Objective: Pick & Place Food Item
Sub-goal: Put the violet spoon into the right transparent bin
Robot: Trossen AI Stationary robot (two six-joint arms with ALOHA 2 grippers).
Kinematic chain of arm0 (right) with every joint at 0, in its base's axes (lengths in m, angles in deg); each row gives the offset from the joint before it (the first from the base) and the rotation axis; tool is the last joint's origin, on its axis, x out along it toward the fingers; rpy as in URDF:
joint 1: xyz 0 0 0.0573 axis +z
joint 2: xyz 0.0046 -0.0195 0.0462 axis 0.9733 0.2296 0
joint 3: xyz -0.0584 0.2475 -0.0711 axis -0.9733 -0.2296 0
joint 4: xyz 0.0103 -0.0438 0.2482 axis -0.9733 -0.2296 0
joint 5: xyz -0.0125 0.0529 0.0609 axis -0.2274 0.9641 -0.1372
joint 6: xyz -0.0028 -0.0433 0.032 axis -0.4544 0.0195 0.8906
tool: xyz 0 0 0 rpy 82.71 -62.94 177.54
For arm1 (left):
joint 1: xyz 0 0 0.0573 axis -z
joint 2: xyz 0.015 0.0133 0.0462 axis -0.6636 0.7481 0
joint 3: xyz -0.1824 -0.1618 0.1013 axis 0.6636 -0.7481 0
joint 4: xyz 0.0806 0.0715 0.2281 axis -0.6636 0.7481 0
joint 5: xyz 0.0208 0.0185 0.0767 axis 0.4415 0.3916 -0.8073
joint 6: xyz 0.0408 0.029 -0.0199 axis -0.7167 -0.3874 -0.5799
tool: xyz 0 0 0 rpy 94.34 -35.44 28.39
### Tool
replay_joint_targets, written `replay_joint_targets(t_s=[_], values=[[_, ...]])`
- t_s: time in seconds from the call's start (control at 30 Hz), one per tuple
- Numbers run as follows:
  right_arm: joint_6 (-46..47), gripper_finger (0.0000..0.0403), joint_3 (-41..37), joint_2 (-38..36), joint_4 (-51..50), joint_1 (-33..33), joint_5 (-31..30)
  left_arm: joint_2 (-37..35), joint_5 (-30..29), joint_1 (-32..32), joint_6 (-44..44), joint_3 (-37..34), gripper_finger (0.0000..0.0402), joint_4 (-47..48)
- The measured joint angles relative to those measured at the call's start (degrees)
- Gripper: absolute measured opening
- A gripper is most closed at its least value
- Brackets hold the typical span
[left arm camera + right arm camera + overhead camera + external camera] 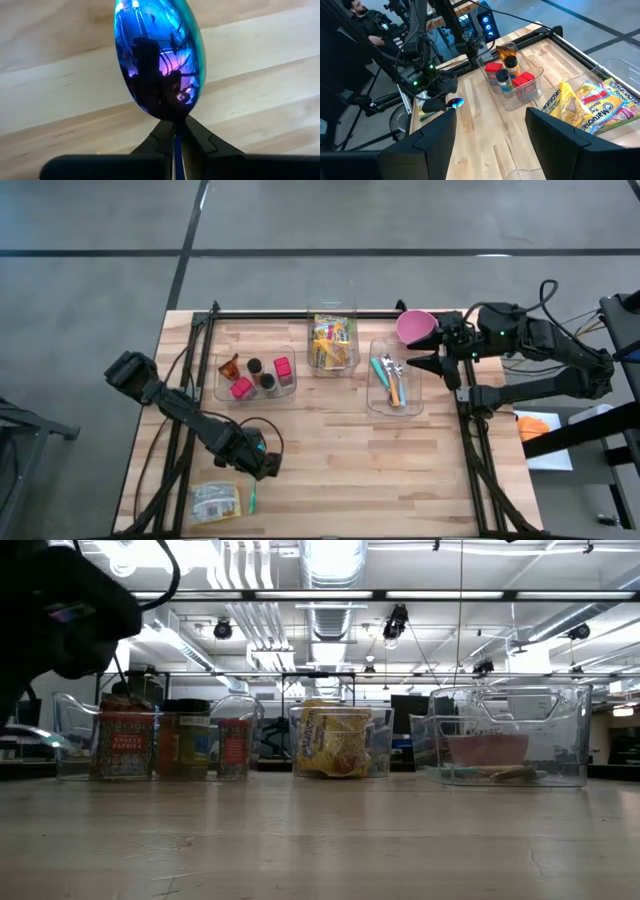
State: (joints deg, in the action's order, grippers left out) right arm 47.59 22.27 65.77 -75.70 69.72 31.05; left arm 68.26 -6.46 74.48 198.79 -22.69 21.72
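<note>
My left gripper (262, 468) hangs over the table's near left part, shut on a spoon with a shiny blue-violet bowl (160, 55), which also shows in the right wrist view (455, 103). A yellow-white food packet (215, 502) lies flat at the near left corner, just beside that gripper, with a short green thing (250, 500) at its right edge. My right gripper (430, 348) waits raised at the far right, open, with nothing between its fingers (435, 137). My left gripper pinches the spoon between its two fingers at the neck (175, 119), just behind the bowl. The fingers slant steeply down from above and stand across the spoon, so the bowl sticks out to one side of them. The thin handle runs back between them. Whether the bowl touches the table I cannot tell.
Three clear bins stand in a row at the back: one with spice jars (255, 375), one with yellow noodle packets (332, 340), one with cutlery (395, 380). A pink cup (415, 327) sits at the cutlery bin's far end. Bare wood (360, 470) fills the near middle and right.
</note>
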Motion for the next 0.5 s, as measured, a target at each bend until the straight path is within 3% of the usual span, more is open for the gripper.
replay_joint_targets(t_s=[0.23, 0.5], values=[[2.82, 0.0234, 0.00, 0.25, 0.01, 0.00, -0.12, 0.00, -6.16, -3.93, -5.98, 4.95, 0.0018, -0.26], [3.42, 0.0234, -0.33, 2.84, 0.01, 0.00, 1.24, 0.00, -11.53, -14.50, -24.25, 13.37, 0.0017, -0.62]])
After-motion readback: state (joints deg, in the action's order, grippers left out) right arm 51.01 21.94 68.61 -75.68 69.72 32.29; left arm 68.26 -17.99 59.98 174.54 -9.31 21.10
